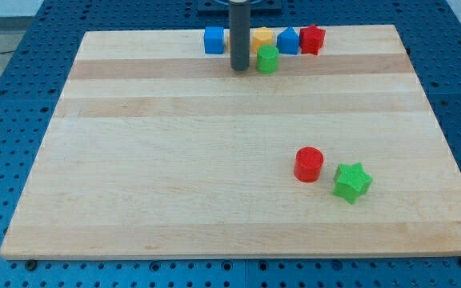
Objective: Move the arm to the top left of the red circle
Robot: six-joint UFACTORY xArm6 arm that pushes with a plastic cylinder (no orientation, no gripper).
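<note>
My tip [239, 70] rests on the pale wooden board [174, 176], which lies on a blue perforated table [6, 120]; a bare rod, it grips nothing, just left of the green cylinder [268, 59]. The red circle [309, 165] sits nearer, right, well apart, close to the green star [352, 182].

Along the view's top edge of the pale wooden board [174, 160], a blue cube [214, 40], yellow block [262, 37], blue pointed block [288, 40], red star block [312, 39] and green cylinder [267, 58] are crowding my tip [238, 69]. A green star block [351, 182] is blocking the red cylinder's [308, 165] lower right; its upper left is lying open.
</note>
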